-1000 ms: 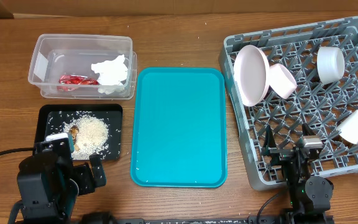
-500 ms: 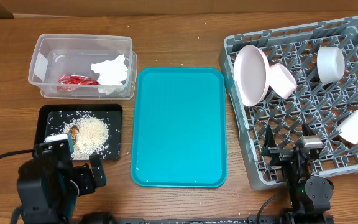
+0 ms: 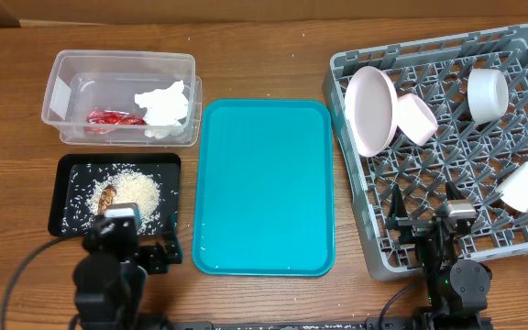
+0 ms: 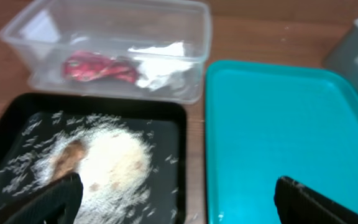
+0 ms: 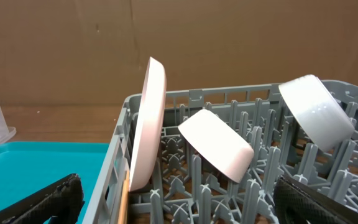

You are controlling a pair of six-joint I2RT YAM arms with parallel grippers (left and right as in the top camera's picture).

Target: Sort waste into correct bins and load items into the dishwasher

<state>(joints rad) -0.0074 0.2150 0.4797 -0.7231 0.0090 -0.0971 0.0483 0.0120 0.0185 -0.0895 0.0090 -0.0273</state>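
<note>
Leaning in one rack (image 3: 380,259) are four dishes (image 3: 371,111) (image 3: 416,118) (image 3: 487,94) (image 3: 524,186); left gripper (image 4: 179,202), right gripper (image 5: 179,200) gape wide.

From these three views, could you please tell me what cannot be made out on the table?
- Black tray: near edge partly hidden under the left arm, overhead; bottom edge cuts it in the left wrist view.
- Brown scrap: blurred in the left wrist view, tiny overhead.
- Thin wooden strip beside the large plate: cut by the bottom edge, right wrist view; possibly a chopstick.
- Dish rack: near cells hidden by the right arm, overhead.
</note>
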